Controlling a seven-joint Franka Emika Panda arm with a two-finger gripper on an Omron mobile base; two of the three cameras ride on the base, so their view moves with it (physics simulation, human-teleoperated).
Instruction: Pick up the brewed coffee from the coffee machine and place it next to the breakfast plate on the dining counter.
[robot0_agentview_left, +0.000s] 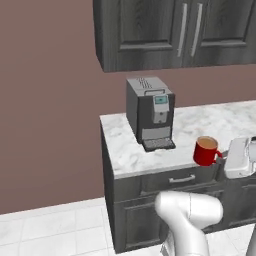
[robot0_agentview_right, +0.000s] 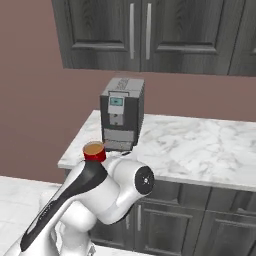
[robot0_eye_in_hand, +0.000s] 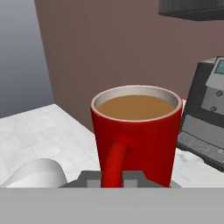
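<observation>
The brewed coffee is a glossy red mug (robot0_agentview_left: 205, 150) (robot0_eye_in_hand: 136, 131) filled with light-brown liquid. It is held off the drip tray, over the counter's front edge, to the right of the coffee machine (robot0_agentview_left: 150, 111) in the left base view. My gripper (robot0_agentview_left: 223, 156) (robot0_eye_in_hand: 114, 177) is shut on the mug's side handle. In the right base view my arm hides most of the mug (robot0_agentview_right: 94, 151), just in front of the coffee machine (robot0_agentview_right: 121, 112). The machine's front (robot0_eye_in_hand: 205, 118) sits to the right of the mug in the hand view. The breakfast plate and the dining counter are out of view.
The machine stands at the left end of a white marble counter (robot0_agentview_left: 220, 120) (robot0_agentview_right: 200, 145) over dark drawers. Dark wall cabinets (robot0_agentview_left: 175, 30) hang above it. A brown wall is behind, and pale floor tiles (robot0_agentview_left: 50, 225) lie to the left.
</observation>
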